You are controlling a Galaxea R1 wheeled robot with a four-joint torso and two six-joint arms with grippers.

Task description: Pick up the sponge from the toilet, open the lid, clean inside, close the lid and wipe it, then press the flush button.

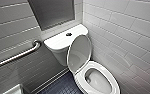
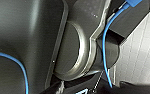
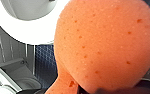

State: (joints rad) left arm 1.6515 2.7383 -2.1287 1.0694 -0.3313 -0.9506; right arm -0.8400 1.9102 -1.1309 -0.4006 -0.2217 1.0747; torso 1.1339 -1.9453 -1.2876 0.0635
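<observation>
Dark housing (image 2: 21, 37), blue cable (image 2: 104, 50)

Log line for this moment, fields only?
lid: up | seat: down | right jaws: shut on sponge, beside seat | grab bar: left wall

White toilet (image 1: 63, 41) w/ lid (image 1: 79, 53) upright; orange-red sponge (image 3: 103, 42), pitted

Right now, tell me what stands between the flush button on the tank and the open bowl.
In the head view, the raised lid stands between the flush button on the tank and the bowl; nothing else lies on that stretch.
</observation>
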